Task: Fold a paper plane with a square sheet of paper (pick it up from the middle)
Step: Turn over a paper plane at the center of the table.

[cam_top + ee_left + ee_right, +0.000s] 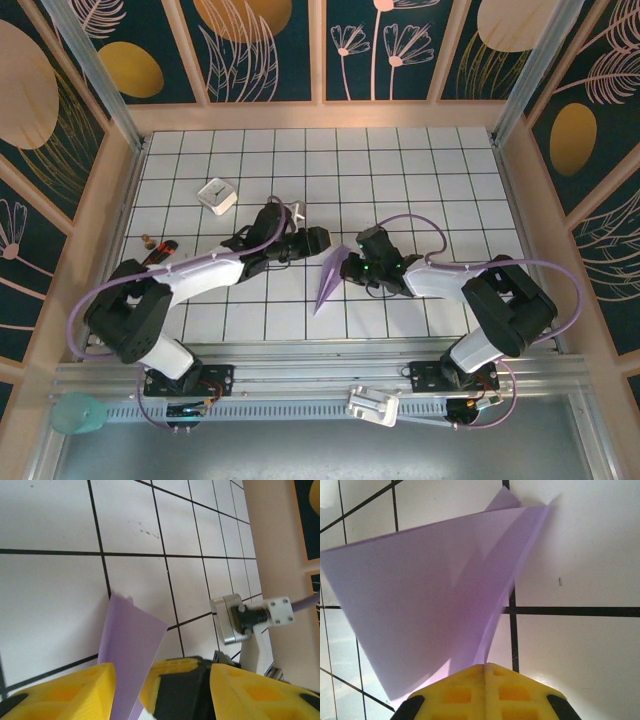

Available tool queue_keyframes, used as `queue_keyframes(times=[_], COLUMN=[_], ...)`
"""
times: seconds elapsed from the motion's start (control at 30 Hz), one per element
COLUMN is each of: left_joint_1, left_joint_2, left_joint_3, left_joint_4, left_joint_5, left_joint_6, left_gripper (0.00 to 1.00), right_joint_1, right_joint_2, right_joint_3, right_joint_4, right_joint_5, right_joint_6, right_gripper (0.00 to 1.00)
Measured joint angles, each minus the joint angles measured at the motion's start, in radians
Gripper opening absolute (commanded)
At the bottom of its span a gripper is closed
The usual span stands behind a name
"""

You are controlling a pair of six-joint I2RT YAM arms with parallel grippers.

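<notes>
Far left on the tabletop [400, 170]: small white block [217, 196] with a dark mark, well apart from both arms.

Left hand [316, 240] is mid-scene, pointing right, and released. In its wrist view the yellow fingers [60, 692] stand wide apart. A strip of the paper plane [328, 281] runs up through that gap, just beside the left-side finger. A yellow-and-black piece [175, 682] sits in the gap too, right of the strip.

The plane is lavender, folded to a slim pointed shape. It is held up between the two hands over the middle of the tabletop, with its point aimed near and slightly left. From above I can't tell if the point touches the surface.

Right hand [350, 264] is just right of the plane, clenched on the paper's upper end. Its wrist view shows both yellow pads [520, 690] pressed together, with the folded layers fanning out from the seam over the white tiles.
</notes>
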Motion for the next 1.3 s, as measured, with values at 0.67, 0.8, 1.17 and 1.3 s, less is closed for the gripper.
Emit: queue_keyframes(times=[0.67, 0.8, 1.17, 1.3], left_joint_1=[0.001, 0.001, 0.002, 0.005], left_joint_2=[0.172, 0.211, 0.275, 0.257], left_joint_3=[-0.086, -0.045, 0.025, 0.006], left_joint_4=[0.081, 0.084, 0.072, 0.073], left_joint_5=[0.17, 0.17, 0.128, 0.082], left_joint_6=[-0.023, -0.012, 0.02, 0.011], left_gripper=[0.5, 0.39, 0.05, 0.01], right_joint_1=[-0.011, -0.012, -0.019, -0.037], right_joint_2=[0.0, 0.0, 0.0, 0.0], right_joint_3=[-0.006, -0.006, -0.006, -0.006], right_joint_4=[0.002, 0.002, 0.0, -0.002], right_joint_5=[-0.004, -0.007, -0.014, -0.032], right_joint_6=[-0.005, -0.005, -0.027, -0.059], right_gripper=[0.0, 0.0, 0.0, 0.0])
